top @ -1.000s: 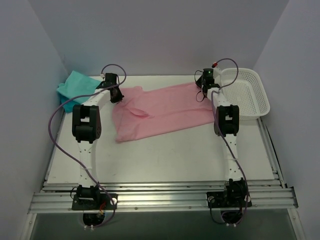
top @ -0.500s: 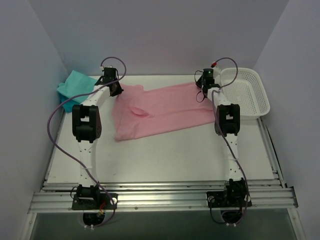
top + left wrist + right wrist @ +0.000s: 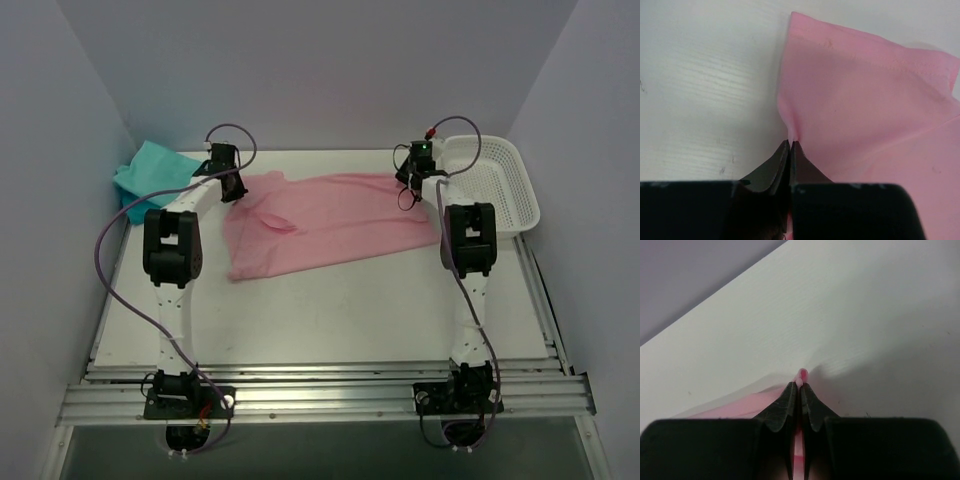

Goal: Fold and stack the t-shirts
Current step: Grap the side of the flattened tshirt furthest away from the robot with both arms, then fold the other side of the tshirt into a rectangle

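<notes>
Pink t-shirt (image 3: 330, 215) lies spread on the far bench (image 3: 350, 310); left fingers (image 3: 774, 169) clamp its left edge, short of the far corner, and right fingers (image 3: 784, 406) clamp it near the far-right corner. Laying-out step; next, both must carry it forward evenly

One pink t-shirt (image 3: 330, 215), one teal cloth heap (image 3: 152, 168), one white basket (image 3: 500, 190), two tools: left tool (image 3: 790, 143), right tool (image 3: 800, 385)

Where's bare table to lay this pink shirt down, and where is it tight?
The widest bare table lies between the near edge of the pink shirt and the arm bases. A thin strip runs behind the shirt along the back wall. Crowded: far-left corner, teal shirt by the left gripper; far-right, the basket by the right gripper.
</notes>
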